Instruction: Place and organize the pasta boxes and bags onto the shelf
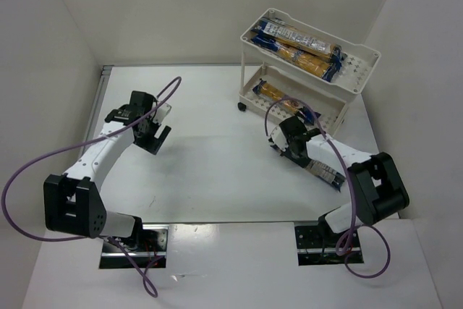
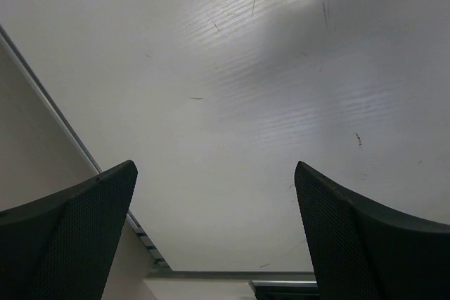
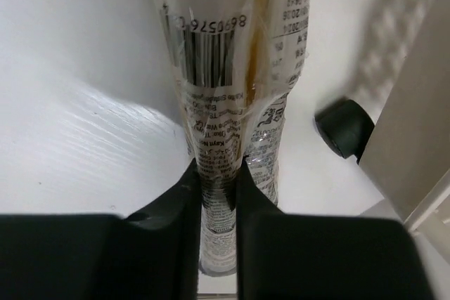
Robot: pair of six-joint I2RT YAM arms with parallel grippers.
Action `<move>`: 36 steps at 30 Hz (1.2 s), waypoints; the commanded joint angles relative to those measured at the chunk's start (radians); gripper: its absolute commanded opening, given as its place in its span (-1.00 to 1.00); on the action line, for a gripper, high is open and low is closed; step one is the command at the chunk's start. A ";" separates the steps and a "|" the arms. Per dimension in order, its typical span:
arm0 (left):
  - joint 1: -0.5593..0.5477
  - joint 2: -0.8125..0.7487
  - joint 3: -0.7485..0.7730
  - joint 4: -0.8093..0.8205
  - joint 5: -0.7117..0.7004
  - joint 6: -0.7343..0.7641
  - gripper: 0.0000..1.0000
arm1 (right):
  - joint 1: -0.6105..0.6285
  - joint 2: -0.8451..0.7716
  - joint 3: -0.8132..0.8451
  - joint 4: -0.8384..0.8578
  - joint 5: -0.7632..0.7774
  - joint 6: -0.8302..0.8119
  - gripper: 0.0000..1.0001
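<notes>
Our right gripper [image 3: 214, 180] clamps a spaghetti packet [image 3: 211, 68] edgewise, its length running alongside the cart [image 1: 365, 52] (a wheel [image 3: 344, 128] sits just beside), likely so it slides into the lower tray [image 1: 334, 115]. Our left gripper [image 2: 214, 170] hangs spread over the table [image 2: 232, 103], holding nothing.

The white table [image 1: 217, 179] is carrying the cream shelf [image 1: 362, 59], which is standing on dark wheels [image 3: 344, 128] just beyond and right of the right claw [image 3: 216, 201], itself pinching a pasta packet [image 3: 211, 68]. Beneath the wide-spread left claw [image 2: 214, 173] the tabletop is showing fine scratches, with an edge strip [image 2: 70, 135] running along to that claw's left.
</notes>
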 commanded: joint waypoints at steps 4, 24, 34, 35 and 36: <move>0.005 -0.029 0.007 -0.004 0.018 0.014 1.00 | 0.177 0.036 0.085 0.008 -0.225 0.103 -0.93; 0.076 -0.029 0.029 0.048 0.063 0.022 1.00 | 0.260 0.193 0.214 0.031 -0.329 0.072 0.96; 0.076 -0.038 0.050 0.048 0.072 0.022 1.00 | 0.260 0.260 0.214 0.024 -0.321 0.094 0.74; 0.076 -0.038 0.050 0.048 0.072 0.022 1.00 | 0.260 0.260 0.202 0.024 -0.338 0.085 0.60; 0.076 -0.047 0.050 0.048 0.072 0.022 1.00 | 0.269 0.260 0.181 0.011 -0.338 0.085 0.13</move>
